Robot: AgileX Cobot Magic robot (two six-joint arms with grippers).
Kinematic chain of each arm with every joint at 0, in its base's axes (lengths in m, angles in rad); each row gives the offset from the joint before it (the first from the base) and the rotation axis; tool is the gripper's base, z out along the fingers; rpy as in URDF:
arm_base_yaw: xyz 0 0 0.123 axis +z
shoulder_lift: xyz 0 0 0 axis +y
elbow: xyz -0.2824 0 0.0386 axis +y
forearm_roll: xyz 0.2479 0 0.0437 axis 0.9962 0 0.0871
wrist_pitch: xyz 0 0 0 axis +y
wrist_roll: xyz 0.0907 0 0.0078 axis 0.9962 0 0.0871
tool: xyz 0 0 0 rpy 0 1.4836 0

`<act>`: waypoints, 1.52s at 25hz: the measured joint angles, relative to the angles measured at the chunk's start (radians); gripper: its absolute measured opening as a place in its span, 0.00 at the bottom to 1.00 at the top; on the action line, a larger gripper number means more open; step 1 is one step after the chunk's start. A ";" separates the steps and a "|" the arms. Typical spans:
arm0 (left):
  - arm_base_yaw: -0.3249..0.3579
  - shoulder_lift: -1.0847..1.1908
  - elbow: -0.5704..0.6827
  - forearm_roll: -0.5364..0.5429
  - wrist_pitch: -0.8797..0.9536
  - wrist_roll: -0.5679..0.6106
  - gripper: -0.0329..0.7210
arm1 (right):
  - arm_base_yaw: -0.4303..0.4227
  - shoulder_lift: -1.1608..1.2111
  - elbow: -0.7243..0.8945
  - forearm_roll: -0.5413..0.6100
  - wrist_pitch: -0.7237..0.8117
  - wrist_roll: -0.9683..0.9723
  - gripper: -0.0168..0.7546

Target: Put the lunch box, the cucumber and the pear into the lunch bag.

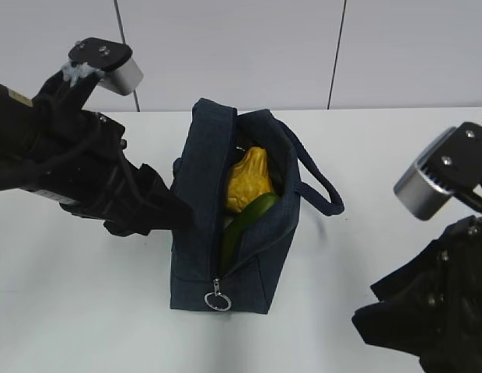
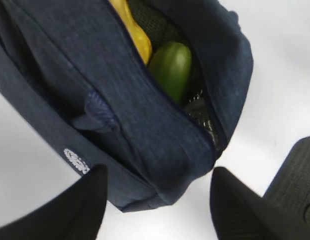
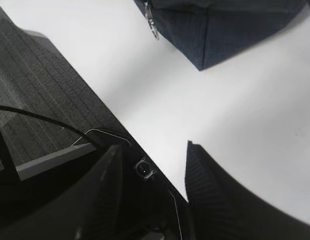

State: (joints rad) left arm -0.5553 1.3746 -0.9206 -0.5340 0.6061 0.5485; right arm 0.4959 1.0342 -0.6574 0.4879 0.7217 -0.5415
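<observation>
A yellow-orange blotched pear (image 1: 249, 186) and smooth dark green cucumber (image 1: 245, 225) sit inside the unzipped navy fabric lunch bag (image 1: 198, 233). The left wrist view shows the left gripper (image 2: 157, 200) spread beside the bag's end; the right gripper (image 3: 152, 195), spread and empty, hangs over the near table edge (image 3: 160, 165).

Lunch bag (image 2: 145, 125) unzipped on white desk (image 2: 285, 75); pear (image 2: 132, 30) and cucumber (image 2: 172, 67) inside; jaws apart, empty, just beside bag.

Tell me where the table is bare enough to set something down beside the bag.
Bare table runs left of and in front of the lunch bag, below the left gripper. Another bare patch lies between the bag's strap and the right gripper. It is crowded inside the bag, with pear and cucumber.
</observation>
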 joint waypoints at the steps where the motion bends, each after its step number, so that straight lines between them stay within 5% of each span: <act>1: 0.000 0.003 0.000 0.012 -0.004 0.000 0.57 | 0.000 0.000 0.019 0.023 -0.009 -0.022 0.46; 11: 0.000 0.098 0.000 0.070 0.010 0.000 0.57 | 0.000 -0.002 0.082 0.365 -0.103 -0.294 0.46; 18: 0.000 0.098 0.000 0.066 0.041 0.000 0.51 | 0.000 0.034 0.115 0.486 -0.174 -0.449 0.46; 29: -0.001 0.098 0.000 -0.071 -0.052 0.009 0.51 | 0.000 0.250 0.183 0.967 -0.192 -0.968 0.46; 38: -0.001 0.098 0.000 -0.115 -0.016 0.033 0.54 | 0.000 0.419 0.183 1.215 -0.167 -1.306 0.46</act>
State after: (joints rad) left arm -0.5560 1.4730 -0.9206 -0.6493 0.5905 0.5811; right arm 0.4959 1.4529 -0.4748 1.7032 0.5542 -1.8470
